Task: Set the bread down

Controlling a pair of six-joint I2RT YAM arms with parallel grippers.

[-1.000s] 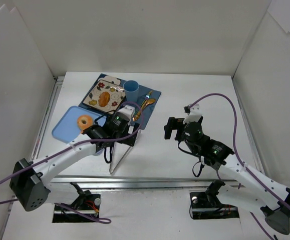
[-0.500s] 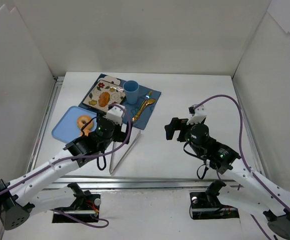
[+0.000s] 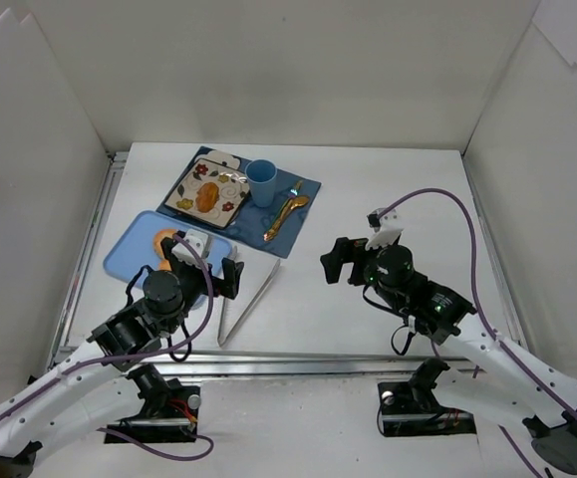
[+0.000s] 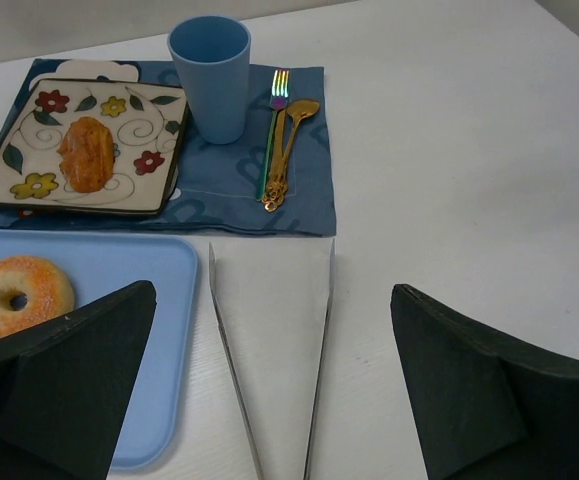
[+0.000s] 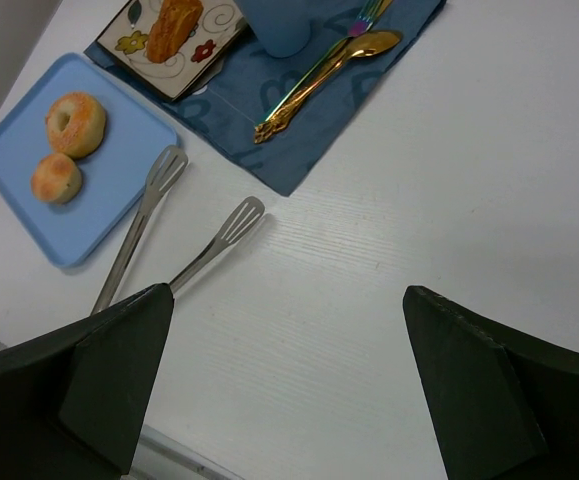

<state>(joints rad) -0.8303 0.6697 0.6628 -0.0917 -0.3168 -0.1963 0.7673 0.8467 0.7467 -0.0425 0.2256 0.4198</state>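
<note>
1. The bread is found on the flowered plate, well ahead-left of the left gripper; the placing is judged done.
2. The tongs are laid flat on the table just ahead of that gripper, touched by nothing, likely not needed now.
3. The left gripper is spread wide with nothing held; the arm is held raised, wrist aimed forward.
4. The right gripper is likewise splayed and empty, raised over the table, with the bread far ahead-left.

Bread on the flowered plate, tongs on the table between the wide-apart fingers of the tool
</note>
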